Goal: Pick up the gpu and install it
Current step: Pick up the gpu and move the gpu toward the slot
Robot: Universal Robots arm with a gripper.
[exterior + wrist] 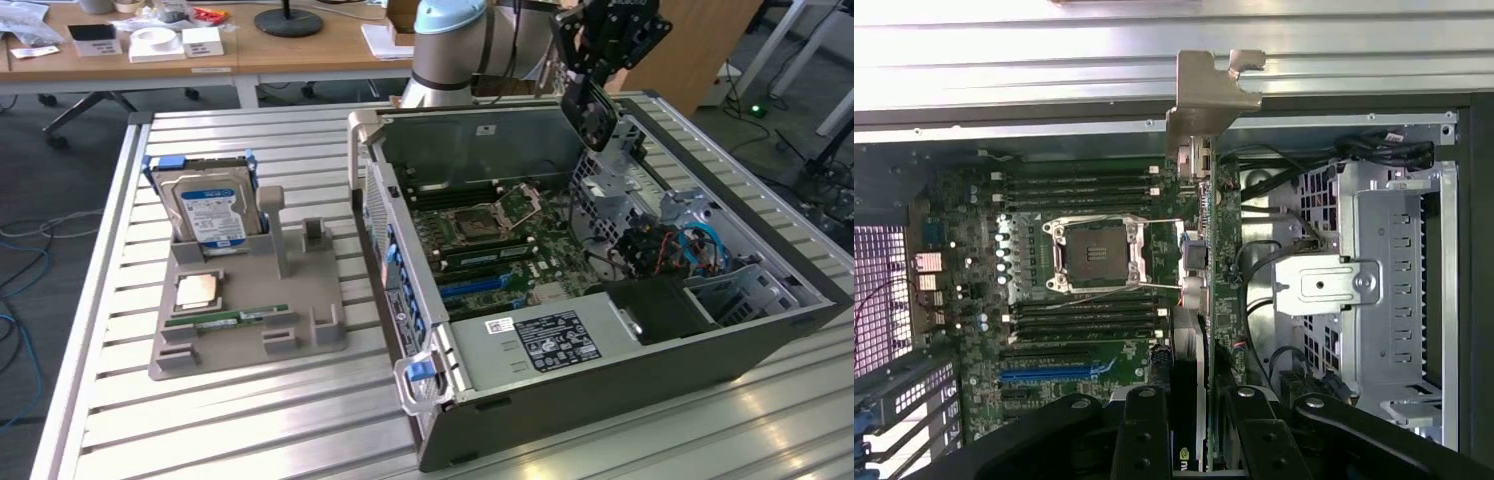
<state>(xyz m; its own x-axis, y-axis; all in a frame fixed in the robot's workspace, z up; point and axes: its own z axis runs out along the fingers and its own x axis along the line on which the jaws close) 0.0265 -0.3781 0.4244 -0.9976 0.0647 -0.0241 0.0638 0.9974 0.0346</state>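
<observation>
Closest to the wrist camera, we see the gripper [1199,440] with its two dark fingers [1144,430] drawn partway in and pinching the gpu [1204,200] between them. The card is seen edge-on, running away from the fingers and ending in its silver bracket [1209,95]. Beyond the card lies the open computer case, where we see the green motherboard [1054,200], its empty CPU socket [1097,255], a blue slot [1054,372] and, on the other side of the card, the metal drive cage [1384,290]. The gpu sits in no slot. In the exterior view we see it hanging from the gripper in the air over the far rim of the case, toward the exterior view's right, well above the board. In that same view, the nearest thing is the case wall [641,390] with the labelled power supply [547,340] just behind it. On the slatted table [240,430], to the exterior view's left of the case, stands a grey holder [240,340] carrying a RAM stick [240,318], a processor chip [199,290] and, further back, an upright hard drive [210,215]. Farthest off we see a wooden desk [307,50].
</observation>
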